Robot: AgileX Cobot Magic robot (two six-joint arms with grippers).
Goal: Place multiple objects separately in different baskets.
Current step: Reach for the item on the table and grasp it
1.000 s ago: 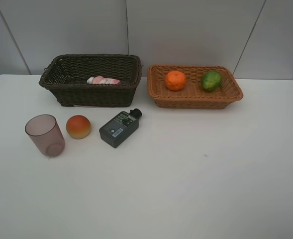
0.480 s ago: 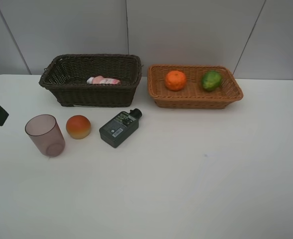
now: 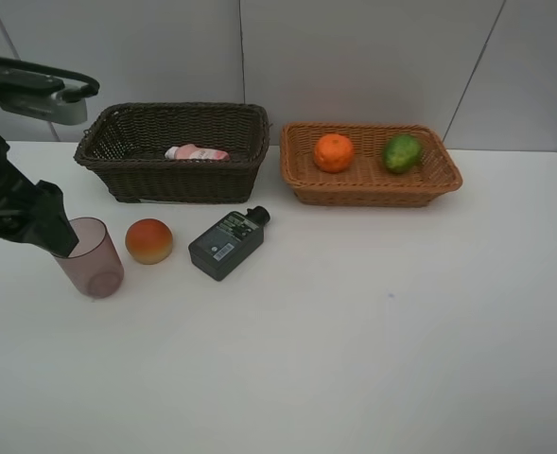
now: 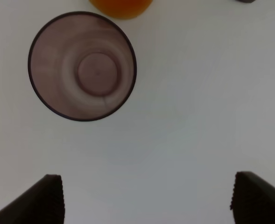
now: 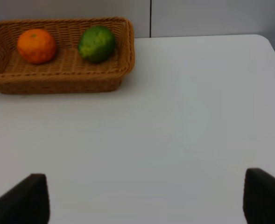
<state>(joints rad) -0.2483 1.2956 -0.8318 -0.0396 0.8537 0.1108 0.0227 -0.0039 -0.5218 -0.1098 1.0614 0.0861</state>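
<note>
Left side: I am holding my left fingers (image 4: 46,200) wide apart, with only bare table (image 3: 354,331) showing between them. My left gripper (image 4: 144,200) is hanging over the table, pointing down, just beside the mauve cup (image 4: 81,65). From the high camera my dark tip is overlapping the cup's left rim; I cannot tell whether it is touching.

The cup is standing upright, mouth up. The peach-like fruit (image 3: 149,240) is sitting just right of it, and the dark grey bottle (image 3: 226,244) is lying further right.

Behind them, the pink bottle (image 3: 196,152) is lying in the dark brown basket (image 3: 174,178).

Right side: I am holding my right gripper (image 5: 146,198) wide open too, over bare table, well apart from the tan basket (image 5: 58,85). The orange (image 5: 36,45) and the green fruit (image 5: 96,43) are sitting in that basket, near each other.
</note>
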